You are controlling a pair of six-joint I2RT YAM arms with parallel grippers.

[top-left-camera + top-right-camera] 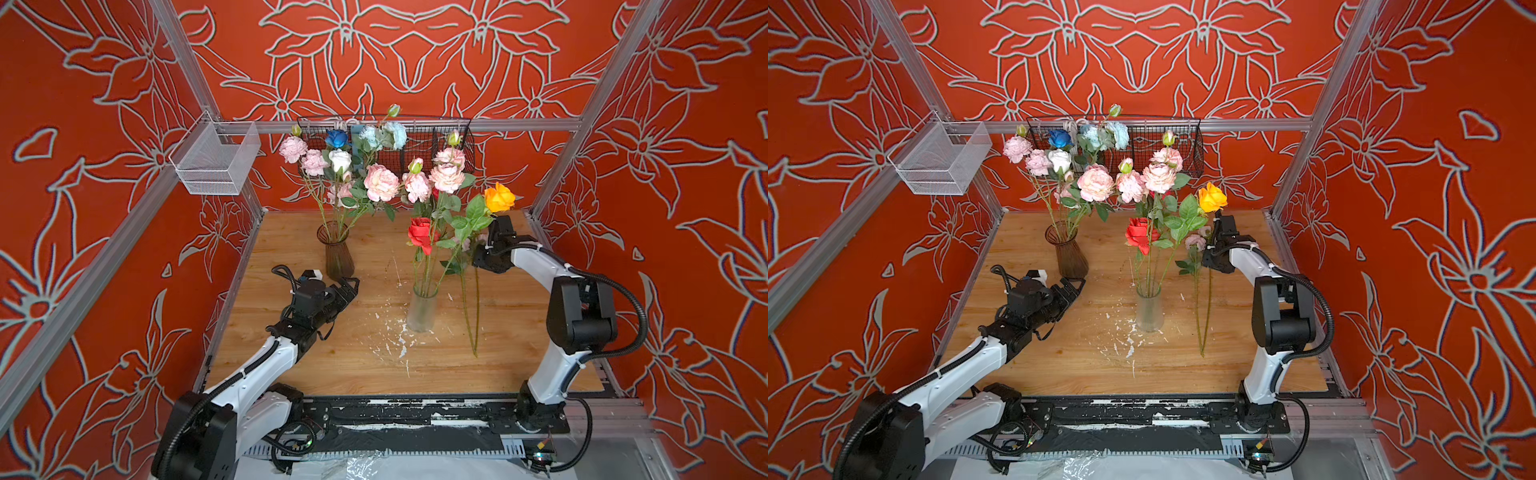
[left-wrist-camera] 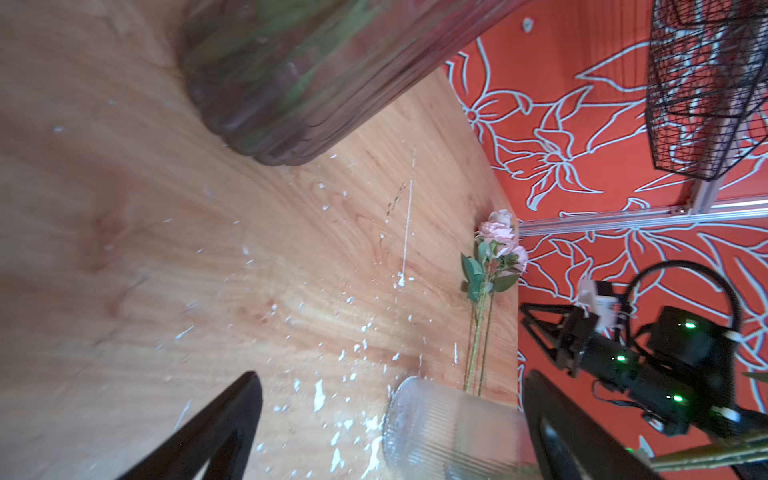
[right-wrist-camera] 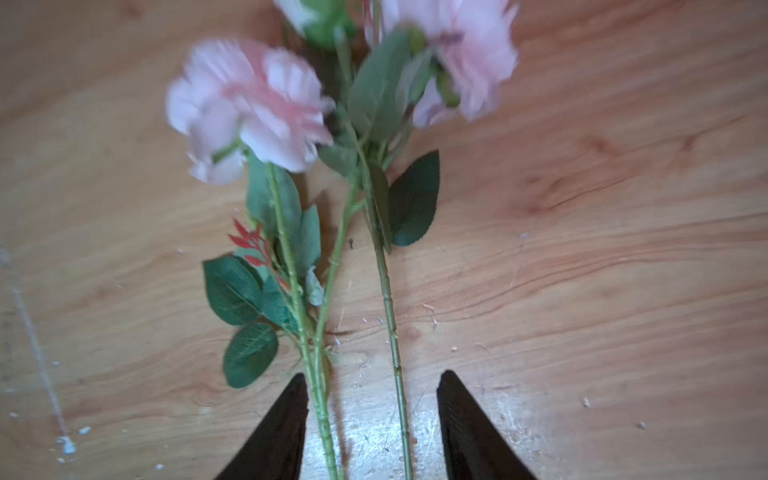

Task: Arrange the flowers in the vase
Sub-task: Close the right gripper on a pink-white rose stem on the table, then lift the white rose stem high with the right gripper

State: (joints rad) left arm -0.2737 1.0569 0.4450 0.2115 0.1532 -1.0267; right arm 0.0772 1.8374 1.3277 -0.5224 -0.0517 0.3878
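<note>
Left fingers (image 2: 216,428), right fingers (image 3: 270,436) both gape; brown vase (image 1: 338,257), clear vase (image 1: 422,309), two loose flowers (image 3: 249,104).

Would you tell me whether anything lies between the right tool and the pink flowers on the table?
Nothing visible does: the pink flowers lie with stems between the fingers of the open right tool.

Two pale pink flowers (image 3: 249,108) lay flat on the wooden table (image 3: 602,249), blooms blurred, leaves (image 3: 232,291) dark green. Their stems (image 3: 390,316) ran side by side into the right gripper (image 3: 372,415), jaws apart, neither stem pinched. White flecks (image 3: 66,444) dotted the wood.
</note>
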